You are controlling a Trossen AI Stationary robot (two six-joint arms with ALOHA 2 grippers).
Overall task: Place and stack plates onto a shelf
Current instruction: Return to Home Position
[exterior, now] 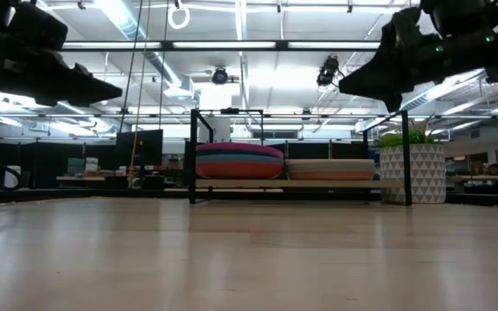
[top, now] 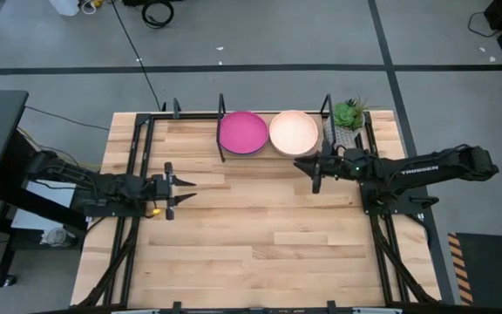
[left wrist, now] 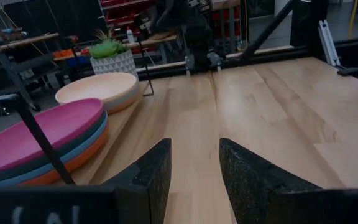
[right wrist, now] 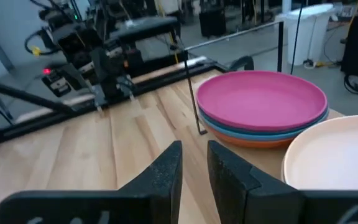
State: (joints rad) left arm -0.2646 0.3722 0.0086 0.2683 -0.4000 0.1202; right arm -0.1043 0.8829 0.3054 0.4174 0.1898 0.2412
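Ok so all the plates I can see are on the shelf [exterior: 258, 183], which sits at the top centre of the high view, along the far edge of the table [top: 260, 253]. There are two stacks side by side, close together. The left stack has the magenta plate [top: 242, 133] on top. In the wrist views I can make out dark teal, light blue and orange rims under it. The right stack has the cream plate [top: 294, 133] on top. The low view shows tan-looking rims below that, but I can't tell the layers apart. A small potted plant [top: 349, 113] stands just right of the shelf, at the top right of the table.

The left gripper [left wrist: 194, 149] hangs over bare wood at the left-centre of the high view, well apart from the shelf. Its fingers are moderately spread with nothing between them.

The right gripper [right wrist: 194, 149] is right of centre in the high view, near the front of the cream stack but not touching it. There's only a narrow gap between its fingers, also empty. In the low view both arms are up off the table at the top corners.
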